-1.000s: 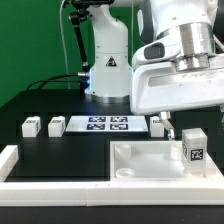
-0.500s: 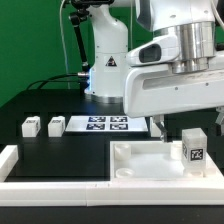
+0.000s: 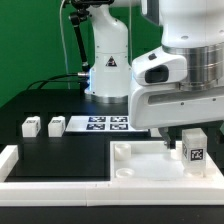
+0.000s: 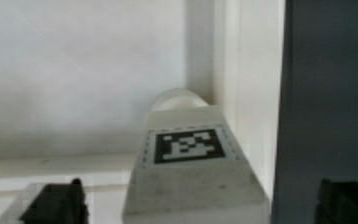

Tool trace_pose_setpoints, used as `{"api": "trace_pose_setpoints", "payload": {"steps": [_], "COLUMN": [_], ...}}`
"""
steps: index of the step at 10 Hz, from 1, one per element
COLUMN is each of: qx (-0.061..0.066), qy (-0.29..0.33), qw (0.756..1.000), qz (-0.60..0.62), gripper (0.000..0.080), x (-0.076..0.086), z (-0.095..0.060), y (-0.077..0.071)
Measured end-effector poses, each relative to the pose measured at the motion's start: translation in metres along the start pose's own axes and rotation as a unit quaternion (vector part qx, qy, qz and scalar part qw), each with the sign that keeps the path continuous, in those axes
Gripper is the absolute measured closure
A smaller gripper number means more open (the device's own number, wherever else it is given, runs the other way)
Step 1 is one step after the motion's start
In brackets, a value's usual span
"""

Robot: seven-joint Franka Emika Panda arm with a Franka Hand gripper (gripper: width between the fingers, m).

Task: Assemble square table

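The square table slab (image 3: 140, 166) lies flat at the front on the exterior view's right; its pale surface also fills the wrist view (image 4: 69, 90). One white tagged leg block (image 3: 193, 149) stands upright on it. My gripper (image 3: 188, 138) hangs low over that block and is open. In the wrist view the leg (image 4: 190, 160) stands between my dark fingertips (image 4: 51, 203), with a gap on each side. Two more leg blocks (image 3: 30, 127) (image 3: 56, 125) sit on the black table on the exterior view's left. A fourth leg shows partly below my gripper, by the marker board.
The marker board (image 3: 105, 124) lies flat behind the slab. A long white border rail (image 3: 60, 190) runs along the front edge and up the exterior view's left side. The arm's white base (image 3: 108, 60) stands at the back.
My gripper has come down and turned a little, onto the leg block standing on the slab. It now partly hides a leg block by the marker board.
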State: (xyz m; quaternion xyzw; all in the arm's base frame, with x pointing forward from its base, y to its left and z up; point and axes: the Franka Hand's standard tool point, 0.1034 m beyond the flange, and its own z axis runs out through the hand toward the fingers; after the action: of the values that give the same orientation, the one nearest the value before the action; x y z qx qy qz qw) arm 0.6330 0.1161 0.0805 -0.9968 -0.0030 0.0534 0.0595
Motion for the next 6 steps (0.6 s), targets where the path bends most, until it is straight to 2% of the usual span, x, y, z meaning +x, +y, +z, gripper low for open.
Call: {"api": "trace_pose_setpoints", "payload": {"steps": [2, 3, 4, 5, 6], "qx": [0.0, 0.001, 0.001, 0.0, 0.0], "qy": [0.0, -0.001, -0.001, 0.0, 0.0], "qw": [1.0, 1.0, 0.998, 0.995, 0.991], "qz": [0.009, 0.032, 0.069, 0.098, 0.135], "gripper": [0.016, 0.0336, 0.0336, 0.0508, 0.0508], "x": [-0.0002, -0.0002, -0.0003, -0.0002, -0.0002], "z": [0.0005, 0.0006, 0.0007, 0.0006, 0.0006], "y": [0.0, -0.0005, -0.0009, 0.0002, 0.0001]}}
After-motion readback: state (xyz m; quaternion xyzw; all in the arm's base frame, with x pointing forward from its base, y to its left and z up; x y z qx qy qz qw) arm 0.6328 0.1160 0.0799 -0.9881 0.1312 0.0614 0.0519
